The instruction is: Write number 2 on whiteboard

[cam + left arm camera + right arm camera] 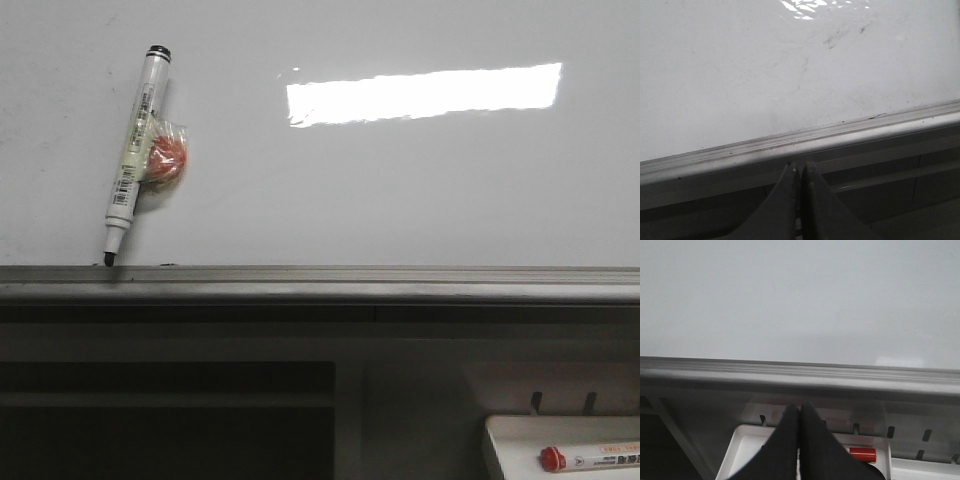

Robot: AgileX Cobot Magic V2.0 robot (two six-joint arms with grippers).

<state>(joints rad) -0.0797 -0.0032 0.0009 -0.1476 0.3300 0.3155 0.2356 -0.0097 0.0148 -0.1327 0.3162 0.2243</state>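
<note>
The large glossy white whiteboard (400, 190) is being shown lying flat, with its grey metal ledge (320, 282) running along its near edge. No drawn number 2 is being made out on the board in any view; only faint smudges are being seen on its surface in the left wrist view. A white uncapped marker with a black tip (135, 155) is being seen lying on the board near its near-left corner, the tip touching the ledge, with a small orange-red object in clear wrapping (163, 152) attached beside its barrel. A small white tray (510, 435) is being seen below the ledge toward the near-right corner, and a red-capped marker (590, 457) is being carried in it. The left end effector (800, 172) is being held clenched on nothing, just short of the ledge. The right end effector (799, 412) is likewise being held clenched and empty, above the tray.
</note>
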